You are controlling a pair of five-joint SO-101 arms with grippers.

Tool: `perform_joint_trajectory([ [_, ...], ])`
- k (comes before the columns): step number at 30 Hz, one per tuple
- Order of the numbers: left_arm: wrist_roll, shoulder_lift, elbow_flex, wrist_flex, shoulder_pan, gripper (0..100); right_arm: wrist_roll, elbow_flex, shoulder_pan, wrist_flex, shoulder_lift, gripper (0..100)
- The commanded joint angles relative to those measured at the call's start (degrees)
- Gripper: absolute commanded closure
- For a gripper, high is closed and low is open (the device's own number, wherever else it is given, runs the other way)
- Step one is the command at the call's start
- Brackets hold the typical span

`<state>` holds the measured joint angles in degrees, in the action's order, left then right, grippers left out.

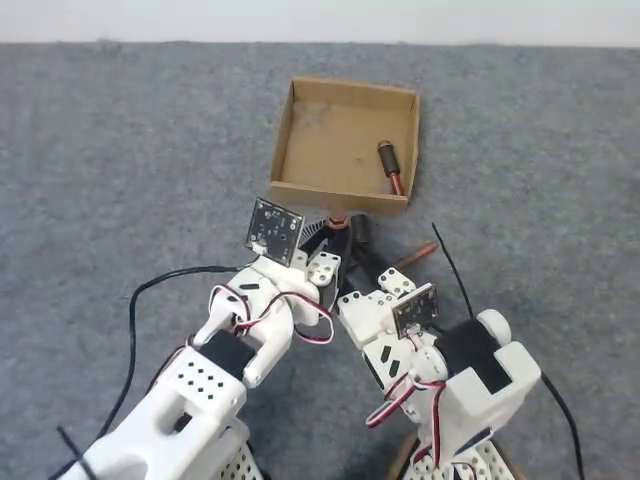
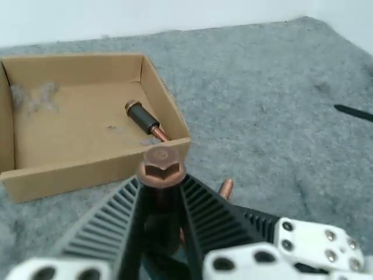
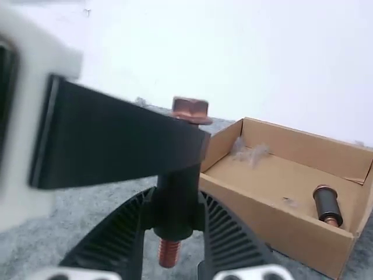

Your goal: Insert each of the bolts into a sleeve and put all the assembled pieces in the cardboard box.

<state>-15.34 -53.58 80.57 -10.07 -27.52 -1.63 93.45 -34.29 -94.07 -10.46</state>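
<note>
Grey carpet (image 1: 120,150) runs back to a white wall (image 1: 320,20). The left gripper (image 2: 160,195) is clamped on a copper hex bolt (image 2: 160,166). The right gripper (image 3: 173,219) pinches the black sleeve (image 3: 175,201) around the bolt's shank. The cardboard box (image 1: 340,193) lies at their 12 o'clock, with one assembled piece (image 1: 390,163) by its 3 o'clock wall. A loose bolt (image 1: 416,254) lies at their 4 o'clock.

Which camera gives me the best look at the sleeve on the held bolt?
Right wrist view: the sleeve stands side-on, with the bolt head above and its thread below. In the left wrist view it is a dark strip under the head; in the high view the head sits over it.
</note>
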Motion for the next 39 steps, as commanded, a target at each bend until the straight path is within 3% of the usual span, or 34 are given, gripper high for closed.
perform_joint_trajectory([
  [1,0.44,-1.32,0.84,-0.09,-0.62,99,1.14,1.32,-0.04,-0.13,0.66,99.2],
  [9,0.26,-1.23,1.98,-0.09,-0.62,98,1.14,1.32,0.04,-0.13,0.66,99.2],
  [16,0.0,-1.23,2.07,-0.35,-0.62,85,1.14,1.32,1.19,-0.13,0.75,99.2],
  [34,0.09,-1.23,4.18,-0.35,-0.53,84,1.14,1.32,1.19,-0.13,0.75,99.2],
  [39,0.26,-1.32,3.82,-0.09,4.4,84,1.14,1.32,1.19,-0.13,0.75,99.2],
])
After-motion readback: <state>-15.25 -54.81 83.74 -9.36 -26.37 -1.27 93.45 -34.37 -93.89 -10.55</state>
